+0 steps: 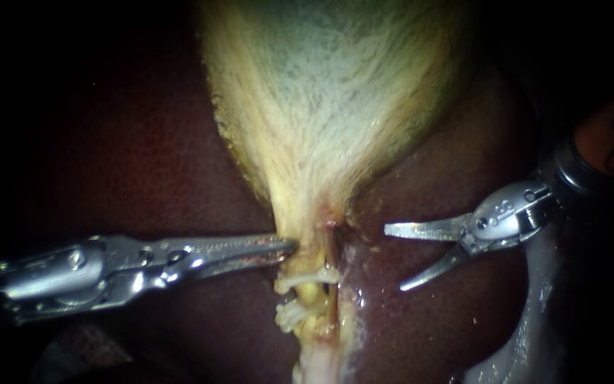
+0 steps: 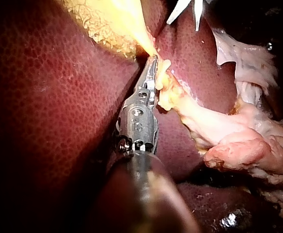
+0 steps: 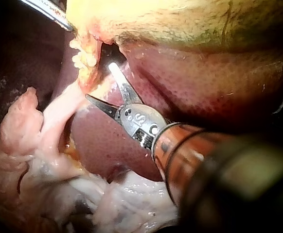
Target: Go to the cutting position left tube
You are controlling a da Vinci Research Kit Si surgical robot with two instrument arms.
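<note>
The pale gallbladder [image 1: 328, 92] narrows to a yellowish neck in the middle of the endoscope view. From the neck a thin reddish tube [image 1: 331, 249] runs down, with a pale yellow strand [image 1: 312, 288] just left of it; I cannot tell which is the left tube. My left instrument [image 1: 287, 247] has its jaws shut on the tissue at the neck [image 2: 152, 65]. My right instrument [image 1: 394, 258] has blades that stand open, a short way right of the tubes and touching nothing. In the right wrist view its blades [image 3: 99, 81] gape beside the yellow strand [image 3: 85, 63].
Dark red liver [image 1: 143, 156] lies on both sides of the gallbladder. Pale fatty tissue [image 2: 229, 126] trails off beside my left instrument. A wet whitish fold [image 1: 534, 320] lies under my right instrument's shaft.
</note>
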